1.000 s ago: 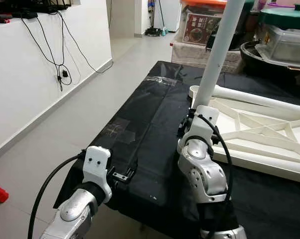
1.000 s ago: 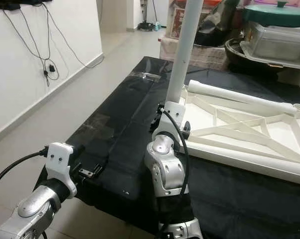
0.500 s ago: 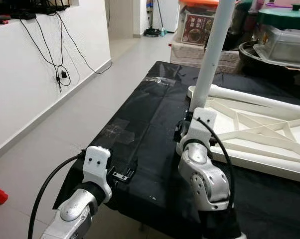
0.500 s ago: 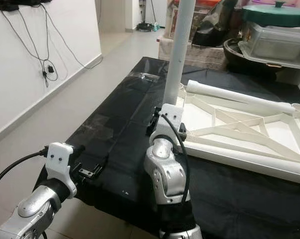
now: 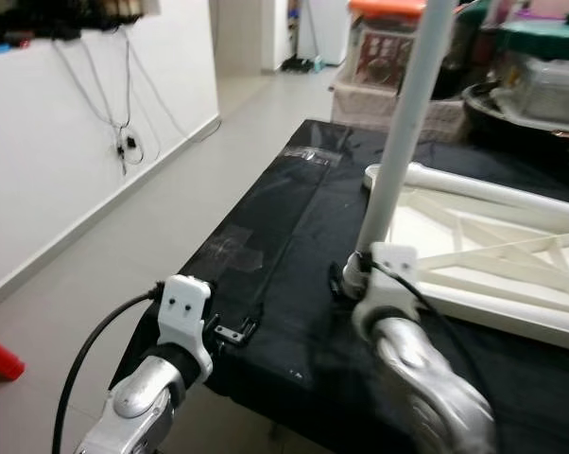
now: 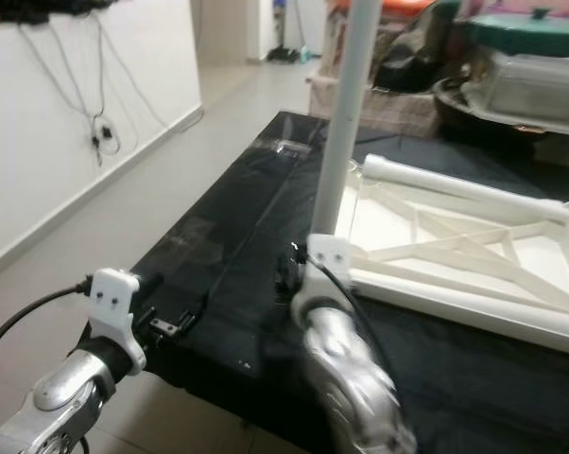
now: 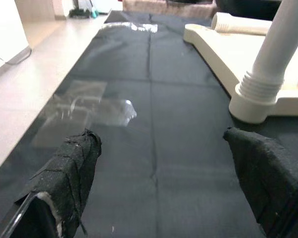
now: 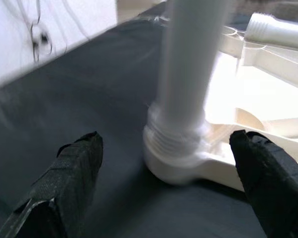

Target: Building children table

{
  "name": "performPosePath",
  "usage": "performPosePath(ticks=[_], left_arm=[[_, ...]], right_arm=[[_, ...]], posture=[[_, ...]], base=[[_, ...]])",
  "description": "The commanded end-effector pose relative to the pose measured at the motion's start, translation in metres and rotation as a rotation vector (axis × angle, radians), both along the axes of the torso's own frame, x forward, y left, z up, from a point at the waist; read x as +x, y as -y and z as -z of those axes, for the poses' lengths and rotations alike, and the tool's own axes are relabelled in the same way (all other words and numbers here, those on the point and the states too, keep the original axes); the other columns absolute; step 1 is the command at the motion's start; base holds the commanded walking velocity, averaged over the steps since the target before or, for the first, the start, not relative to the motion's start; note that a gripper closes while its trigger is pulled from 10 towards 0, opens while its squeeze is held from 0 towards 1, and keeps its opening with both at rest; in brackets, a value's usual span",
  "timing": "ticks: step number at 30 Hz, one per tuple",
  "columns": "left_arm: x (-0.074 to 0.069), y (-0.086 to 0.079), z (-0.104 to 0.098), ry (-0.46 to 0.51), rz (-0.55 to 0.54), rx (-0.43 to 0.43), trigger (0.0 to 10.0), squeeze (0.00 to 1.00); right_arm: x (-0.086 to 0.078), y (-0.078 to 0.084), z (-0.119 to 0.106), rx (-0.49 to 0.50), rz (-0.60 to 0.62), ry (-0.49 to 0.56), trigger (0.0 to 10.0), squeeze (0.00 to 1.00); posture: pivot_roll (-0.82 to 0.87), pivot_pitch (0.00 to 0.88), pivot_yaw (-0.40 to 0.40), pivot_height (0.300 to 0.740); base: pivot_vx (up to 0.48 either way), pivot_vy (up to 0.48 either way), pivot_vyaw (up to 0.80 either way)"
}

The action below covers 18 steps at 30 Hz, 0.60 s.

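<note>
Here a white table frame [image 5: 492, 251] lies upside down on a black table [image 5: 284, 236]. One white leg [image 5: 398, 132] stands straight up in the frame's near corner socket [image 8: 173, 158]. The right gripper [image 8: 171, 183] is right by that socket, its fingers [image 8: 65, 183] wide apart and holding nothing. The left gripper [image 7: 164, 183] is held level, well above the table's near edge, fingers [image 7: 70, 168] also apart. A second leg [image 6: 464, 184] lies along the frame's far side.

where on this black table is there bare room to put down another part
Bare black cloth runs between the table's left edge and the white tabletop frame. The right is crowded by that frame, its upright leg and the right pincer.
</note>
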<state>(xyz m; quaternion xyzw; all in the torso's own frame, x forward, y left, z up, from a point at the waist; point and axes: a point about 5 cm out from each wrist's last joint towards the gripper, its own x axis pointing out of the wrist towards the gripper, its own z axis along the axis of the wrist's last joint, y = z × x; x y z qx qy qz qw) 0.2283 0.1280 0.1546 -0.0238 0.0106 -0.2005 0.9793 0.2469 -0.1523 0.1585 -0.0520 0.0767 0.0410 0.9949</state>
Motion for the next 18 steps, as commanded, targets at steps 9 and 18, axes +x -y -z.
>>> performPosePath(ticks=[9,18], left_arm=[[-0.012,0.015,0.014,-0.038,0.028,0.009,10.0,0.00],[-0.011,0.019,0.028,-0.065,0.025,0.064,10.0,0.00]], right_arm=[[0.007,0.043,0.013,-0.047,0.119,0.074,10.0,0.00],[0.025,0.015,0.023,0.092,-0.068,0.074,10.0,0.00]], posture=[[0.13,0.000,-0.016,0.740],[0.14,0.000,-0.018,0.740]], base=[[0.000,0.000,0.00],[0.000,0.000,-0.44]])
